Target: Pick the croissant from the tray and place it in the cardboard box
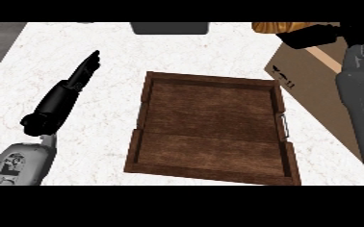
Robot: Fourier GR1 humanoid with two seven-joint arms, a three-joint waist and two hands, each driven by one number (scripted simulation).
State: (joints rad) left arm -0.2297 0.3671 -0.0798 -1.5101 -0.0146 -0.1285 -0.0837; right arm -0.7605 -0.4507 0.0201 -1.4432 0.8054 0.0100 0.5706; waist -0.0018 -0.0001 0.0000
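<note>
The dark wooden tray [149, 125] lies in the middle of the white marble counter, and nothing rests on its floor. At the top right my right hand [313, 36] is curled round the golden-brown croissant [274, 27], which sticks out to the left of the fingers. Hand and croissant hover above the far end of the cardboard box [305, 84], which stands right of the tray. My left hand [74, 84] rests open on the counter left of the tray, fingers straight and pointing away.
A dark grey object [169, 28] sits at the counter's far edge, above the tray. A grey strip [10, 33] borders the counter at the top left. Bare marble lies between the left hand and the tray.
</note>
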